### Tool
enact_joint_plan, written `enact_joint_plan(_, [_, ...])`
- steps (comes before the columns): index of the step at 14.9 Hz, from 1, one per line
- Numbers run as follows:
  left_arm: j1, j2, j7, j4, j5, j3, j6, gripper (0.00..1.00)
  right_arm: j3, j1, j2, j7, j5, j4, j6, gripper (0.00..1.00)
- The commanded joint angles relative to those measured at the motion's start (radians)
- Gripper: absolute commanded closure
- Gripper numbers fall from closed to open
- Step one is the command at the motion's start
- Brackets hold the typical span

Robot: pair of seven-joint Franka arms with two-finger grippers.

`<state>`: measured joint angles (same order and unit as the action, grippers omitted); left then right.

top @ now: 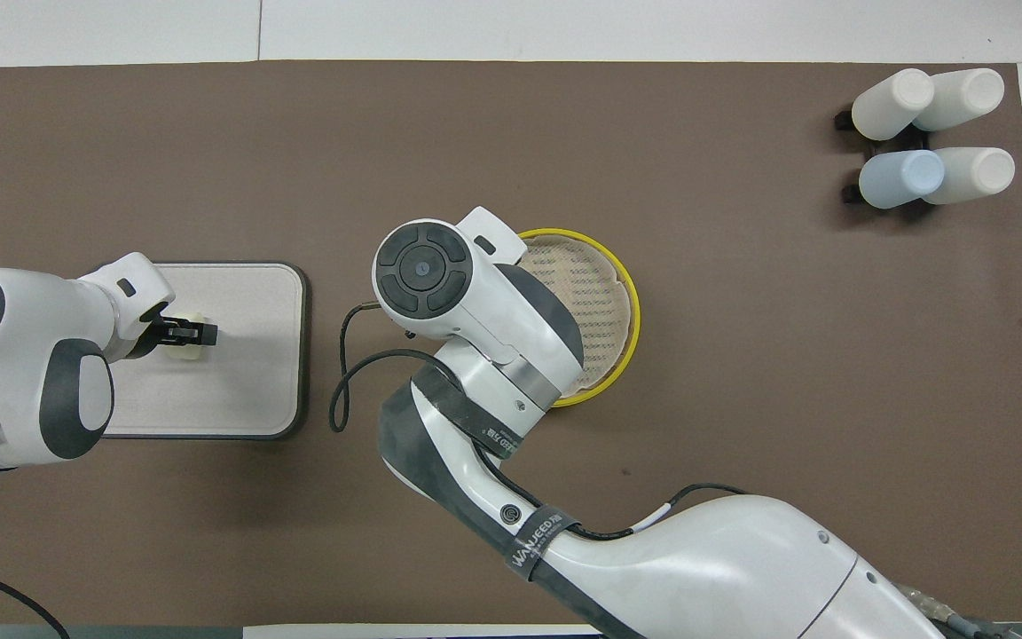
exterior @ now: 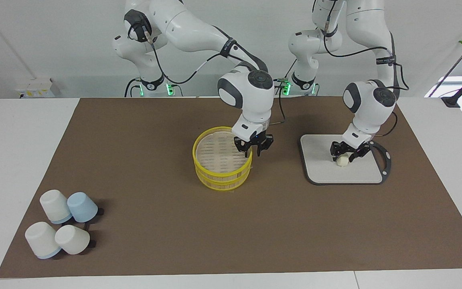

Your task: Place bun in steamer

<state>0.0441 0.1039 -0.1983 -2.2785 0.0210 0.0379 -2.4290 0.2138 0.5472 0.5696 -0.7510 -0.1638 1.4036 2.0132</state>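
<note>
The bun (exterior: 342,161) is a small cream-white block on the grey board (exterior: 359,173) toward the left arm's end of the table. My left gripper (exterior: 344,156) is down on the board, its fingers closing in on the bun from both sides. In the overhead view the bun (top: 184,350) shows just under the left gripper (top: 190,333). The steamer (exterior: 215,176), a yellow-rimmed basket with its woven lid on, stands mid-table. My right gripper (exterior: 254,150) has its fingers closed over the steamer's rim on the side toward the board. The overhead view shows the steamer (top: 607,302), with the right gripper hidden under its own wrist.
Several upturned cups (exterior: 60,226), white and pale blue, lie at the right arm's end, farther from the robots; they also show in the overhead view (top: 928,133). The board (top: 245,390) has a dark rim and a handle loop. A brown mat covers the table.
</note>
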Motion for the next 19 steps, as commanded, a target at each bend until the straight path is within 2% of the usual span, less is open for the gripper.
enact_joint_plan(1, [-0.006, -0.001, -0.012, 0.027, -0.006, -0.007, 0.047, 0.50, 0.002, -0.003, -0.034, -0.028, -0.011, 0.041, 0.013, 1.00])
enact_joint_plan(3, [-0.007, -0.001, -0.007, 0.025, -0.006, -0.007, 0.044, 0.67, 0.002, -0.003, -0.033, -0.028, -0.011, 0.035, 0.009, 1.00])
enact_joint_plan(5, [-0.007, -0.001, -0.006, 0.027, -0.006, -0.007, 0.044, 0.68, 0.002, -0.009, -0.034, -0.027, -0.011, 0.026, -0.008, 1.00])
enact_joint_plan(6, [-0.007, -0.001, -0.004, 0.027, -0.006, -0.007, 0.042, 0.71, 0.004, -0.015, -0.036, -0.022, -0.011, -0.009, -0.049, 1.00])
enact_joint_plan(9, [-0.007, 0.000, 0.002, 0.045, 0.000, -0.006, 0.054, 0.72, 0.010, -0.059, -0.037, 0.019, -0.010, -0.099, -0.174, 1.00])
enact_joint_plan(10, [-0.007, 0.002, 0.016, 0.069, 0.004, -0.006, 0.091, 0.72, 0.009, -0.078, -0.065, 0.048, 0.007, -0.109, -0.203, 1.00])
enact_joint_plan(12, [-0.033, 0.008, 0.093, 0.176, 0.008, -0.001, 0.209, 0.73, 0.007, -0.116, -0.137, 0.151, 0.027, -0.095, -0.264, 1.00])
enact_joint_plan(15, [-0.191, 0.083, 0.392, 0.434, 0.016, -0.003, 0.422, 0.73, 0.007, -0.205, -0.233, 0.312, 0.029, -0.078, -0.459, 1.00])
enact_joint_plan(17, [-0.310, 0.140, 0.608, 0.598, 0.019, -0.003, 0.510, 0.73, 0.007, -0.301, -0.316, 0.413, 0.033, -0.002, -0.543, 1.00])
enact_joint_plan(19, [-0.425, 0.177, 0.803, 0.687, 0.039, -0.003, 0.519, 0.73, 0.007, -0.392, -0.390, 0.549, 0.033, 0.099, -0.538, 1.00])
